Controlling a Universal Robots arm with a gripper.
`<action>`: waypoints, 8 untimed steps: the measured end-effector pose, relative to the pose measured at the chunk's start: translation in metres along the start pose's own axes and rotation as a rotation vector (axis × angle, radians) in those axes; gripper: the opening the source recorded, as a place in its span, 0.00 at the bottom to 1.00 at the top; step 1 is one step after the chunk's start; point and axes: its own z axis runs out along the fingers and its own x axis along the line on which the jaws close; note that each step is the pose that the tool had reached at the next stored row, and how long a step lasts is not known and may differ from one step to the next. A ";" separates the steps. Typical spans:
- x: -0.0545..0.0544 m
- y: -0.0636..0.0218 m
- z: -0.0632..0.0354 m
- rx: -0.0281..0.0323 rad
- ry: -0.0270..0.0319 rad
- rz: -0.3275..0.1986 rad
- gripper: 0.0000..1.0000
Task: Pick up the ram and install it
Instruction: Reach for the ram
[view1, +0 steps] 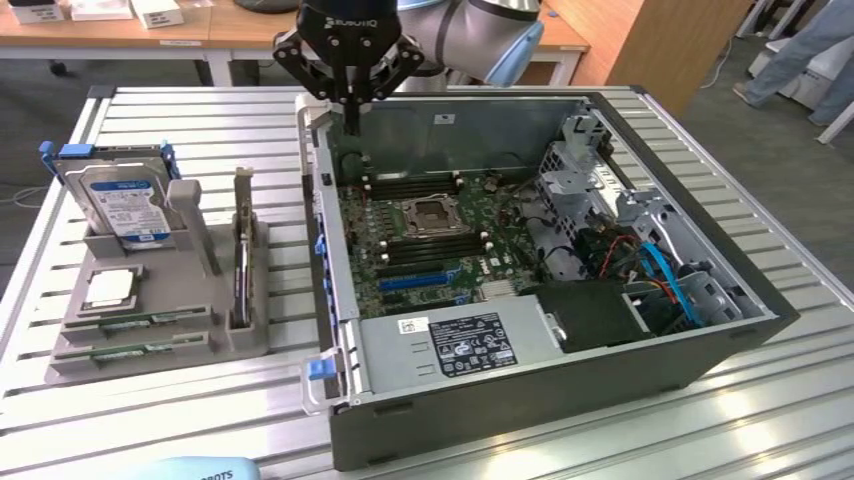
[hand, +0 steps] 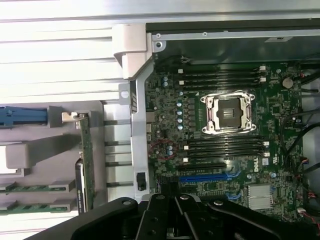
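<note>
Two ram sticks, thin green boards (view1: 138, 324) (hand: 35, 187), lie side by side in the front slots of a grey holder (view1: 200, 335) at the exterior view's left. My gripper (view1: 350, 125) (hand: 175, 210) hangs shut over the back left corner of the open computer case (view1: 534, 390), well away from the sticks and with nothing between its fingers. Below it lies the motherboard (view1: 427, 240) with empty black memory slots (view1: 427, 250) (hand: 225, 145) on both sides of the processor socket (view1: 430, 215) (hand: 229, 114).
The grey holder also carries a silver hard drive with a blue label (view1: 127, 205), a square silver chip (view1: 110, 288) and a card standing on edge (view1: 242, 265) (hand: 86, 150). Cables and a drive cage (view1: 601, 190) fill the case's right side. A person's legs (view1: 801, 50) stand at the far right.
</note>
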 end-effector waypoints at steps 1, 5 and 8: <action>0.002 -0.0002 -0.0001 0.0000 0.0000 0.000 0.10; 0.011 -0.0008 -0.0003 0.0000 0.0001 0.000 0.10; 0.018 -0.0013 -0.0005 0.0000 0.0000 0.000 0.10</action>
